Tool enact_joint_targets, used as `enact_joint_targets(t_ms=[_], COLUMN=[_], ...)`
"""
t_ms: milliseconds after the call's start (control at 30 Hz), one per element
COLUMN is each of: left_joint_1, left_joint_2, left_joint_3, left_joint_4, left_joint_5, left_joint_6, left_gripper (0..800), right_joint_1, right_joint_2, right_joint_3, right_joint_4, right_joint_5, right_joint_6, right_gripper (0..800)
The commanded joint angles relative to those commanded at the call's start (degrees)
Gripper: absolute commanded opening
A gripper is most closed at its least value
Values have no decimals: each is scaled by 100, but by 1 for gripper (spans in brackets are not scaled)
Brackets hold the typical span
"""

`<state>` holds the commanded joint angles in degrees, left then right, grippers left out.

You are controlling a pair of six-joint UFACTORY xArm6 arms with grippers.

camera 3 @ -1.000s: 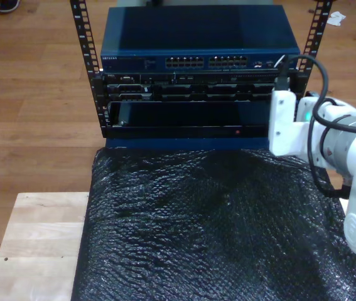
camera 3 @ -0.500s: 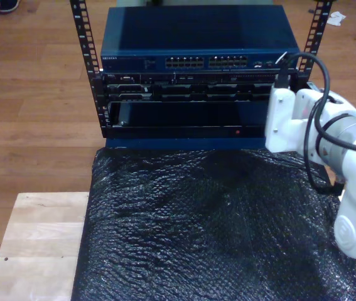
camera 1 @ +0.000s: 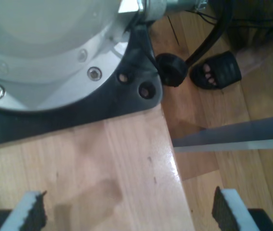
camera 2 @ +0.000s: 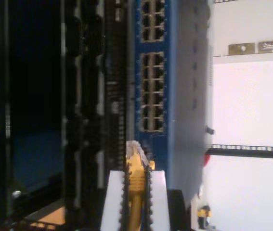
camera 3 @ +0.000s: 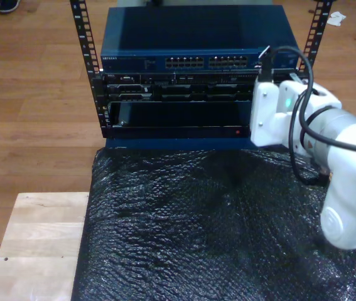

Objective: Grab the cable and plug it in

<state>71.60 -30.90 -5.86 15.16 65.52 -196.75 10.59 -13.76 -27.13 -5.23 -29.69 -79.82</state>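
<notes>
The cable (camera 2: 136, 185) is yellow-orange, and my second gripper (camera 2: 136, 192) is shut on it between white ribbed pads. Its plug tip (camera 2: 135, 150) sticks out past the pads, close to the blue switch (camera 2: 153, 91) and just off the end of its port rows. In the exterior view the second arm's white wrist (camera 3: 269, 116) hangs before the switch (camera 3: 196, 44) at the exterior view's right. My first gripper (camera 1: 129, 216) is open over a bare wooden tabletop (camera 1: 126, 168), with nothing between its fingers.
Black rack units (camera 3: 184, 94) with a red light (camera 3: 238, 132) sit under the switch. A black bubble-wrap mat (camera 3: 209, 226) covers the table; bare wood (camera 3: 39, 244) shows at the exterior view's left. An arm base (camera 1: 54, 48) and a person's sandalled foot (camera 1: 215, 72) are near the first gripper.
The second arm has swung toward the exterior view's left and a little up, along the rack front, with the cable in its grip.
</notes>
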Motion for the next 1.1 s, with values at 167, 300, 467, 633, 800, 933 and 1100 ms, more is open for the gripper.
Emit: enact_joint_targets(t_ms=[167, 300, 467, 633, 800, 933, 1100], left_joint_1=[0, 0, 0, 0, 0, 0, 0], left_joint_2=[0, 0, 0, 0, 0, 0, 0], left_joint_3=[0, 0, 0, 0, 0, 0, -9], left_joint_4=[9, 0, 9, 9, 9, 0, 9], left_joint_5=[0, 0, -9, 0, 0, 0, 0], left_joint_6=[0, 0, 0, 0, 0, 0, 0], left_gripper=[800, 800, 800, 800, 800, 800, 800], right_joint_1=[-9, 9, 18, 26, 35, 290, 440], right_joint_2=[308, 264, 281, 360, 396, 422, 651], right_joint_3=[-158, -9, 26, -18, -44, -35, -255], right_joint_4=[0, 0, -18, -18, -35, -26, -35], right_joint_5=[-457, -484, -747, -756, -756, -756, -756], right_joint_6=[-18, -9, -18, -26, -35, -53, -62], right_gripper=[1, 1, 1, 0, 0, 0, 0])
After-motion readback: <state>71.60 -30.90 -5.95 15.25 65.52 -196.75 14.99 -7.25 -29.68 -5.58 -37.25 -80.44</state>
